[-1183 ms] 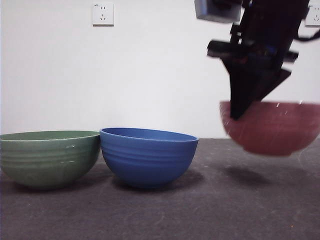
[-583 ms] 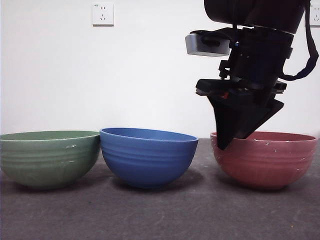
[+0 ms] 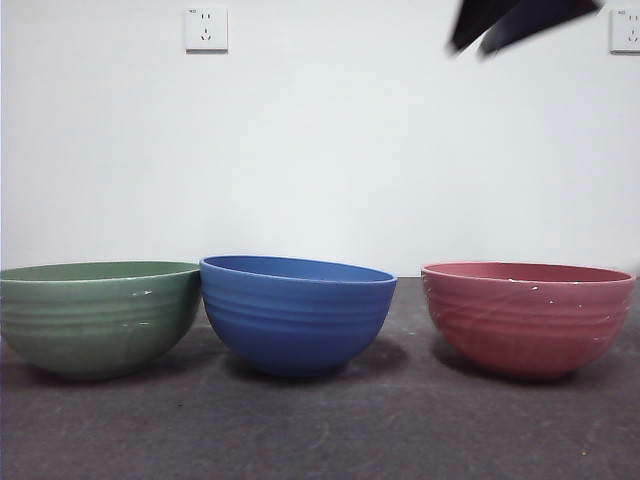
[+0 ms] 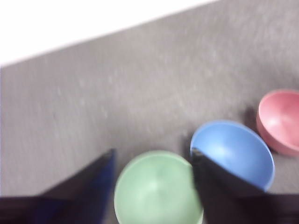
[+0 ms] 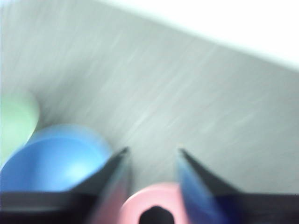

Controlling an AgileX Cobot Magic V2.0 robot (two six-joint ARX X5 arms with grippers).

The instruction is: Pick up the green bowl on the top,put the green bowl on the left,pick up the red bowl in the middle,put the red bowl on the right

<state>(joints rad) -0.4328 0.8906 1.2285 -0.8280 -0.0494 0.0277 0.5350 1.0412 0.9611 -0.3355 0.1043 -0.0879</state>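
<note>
On the left of the table stands the green bowl (image 3: 98, 315) (image 4: 156, 189). The red bowl (image 3: 528, 318) (image 5: 156, 196) rests upright on the right. My right gripper (image 5: 153, 150) hovers high above the red bowl, open and holding nothing; in the front view only its black tip (image 3: 500, 25) shows at the top edge. My left gripper (image 4: 153, 154) hangs open well above the green bowl, apart from it. Motion blurs the right wrist view.
A blue bowl (image 3: 297, 315) (image 4: 233, 151) stands between the other two, its rim touching the green bowl's. Behind the table is a white wall with a socket (image 3: 206, 28). Dark tabletop lies bare in front of the bowls.
The right gripper set the red bowl down on the right, let go of it, and rose almost out of the front view. The green and blue bowls have not moved.
</note>
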